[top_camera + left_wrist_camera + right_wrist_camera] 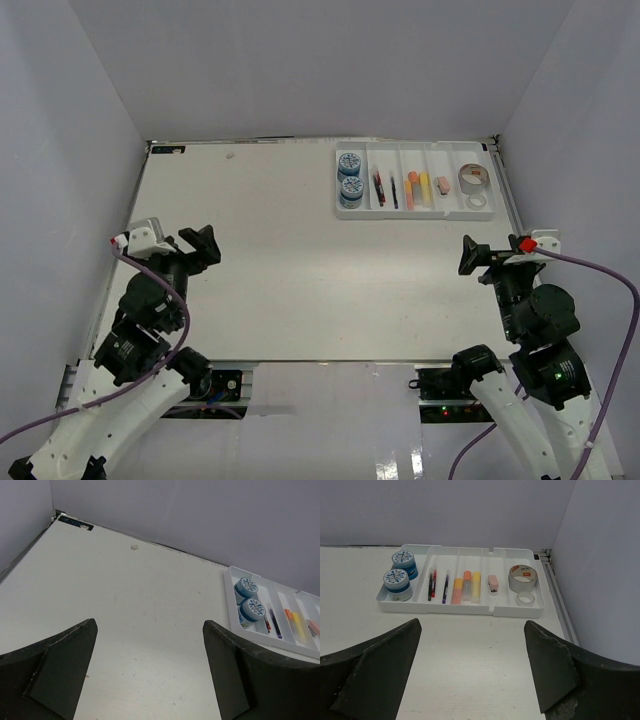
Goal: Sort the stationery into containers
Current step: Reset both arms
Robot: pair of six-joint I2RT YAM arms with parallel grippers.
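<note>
The white divided tray point(415, 214) point(460, 611) point(230, 587) lies at the far right of the table. In it stand two blue-lidded jars point(350, 178) point(397, 582) point(251, 609), beside thin red and black pens point(379, 187) point(431, 584), orange and yellow markers point(417, 188) point(467, 586), a pink stapler point(442, 185) point(493, 583) and two tape rolls point(472, 180) point(522, 578). My left gripper point(203, 247) point(150, 645) hovers open at the near left, empty. My right gripper point(473, 256) point(472, 645) is open and empty, near the tray's front edge.
Grey walls enclose the table on three sides. A black label point(168, 149) point(75, 523) sits at the far left corner, and a small mark point(231, 155) point(134, 547) lies near the back edge. A metal rail point(560, 605) runs along the right side.
</note>
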